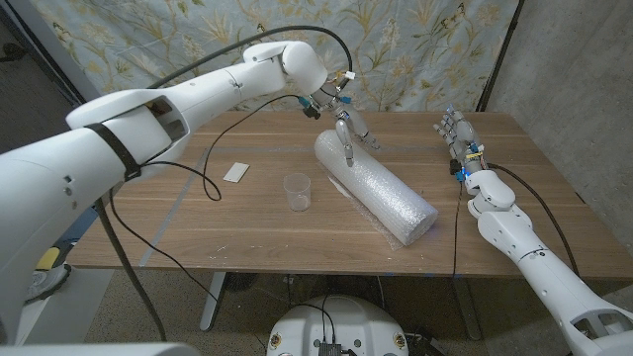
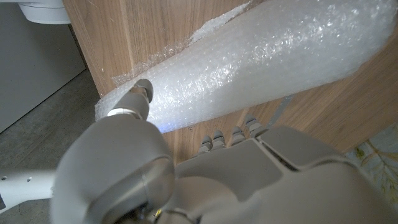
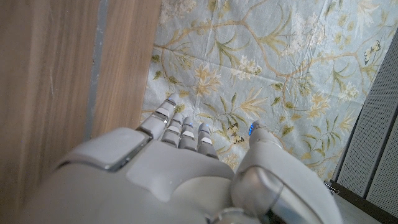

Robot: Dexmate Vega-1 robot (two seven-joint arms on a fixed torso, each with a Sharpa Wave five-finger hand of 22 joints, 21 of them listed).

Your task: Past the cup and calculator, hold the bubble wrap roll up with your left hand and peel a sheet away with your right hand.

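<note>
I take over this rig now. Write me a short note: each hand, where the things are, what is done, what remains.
Left hand: fingers above the far end of the bubble wrap roll, not touching.
Right hand: open, at the table's right side, apart from the roll.
Roll lies diagonally on the table; a loose edge shows along its left side. Cup stands left of it, a small white card farther left.
Done: left hand brought over the roll.
Left: raise the roll, peel a sheet.

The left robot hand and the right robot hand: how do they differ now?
The left robot hand is over the far end of the bubble wrap roll, not touching it; the right robot hand stands apart near the table's right edge, touching nothing, fingers apart. Both are white and grey.
</note>
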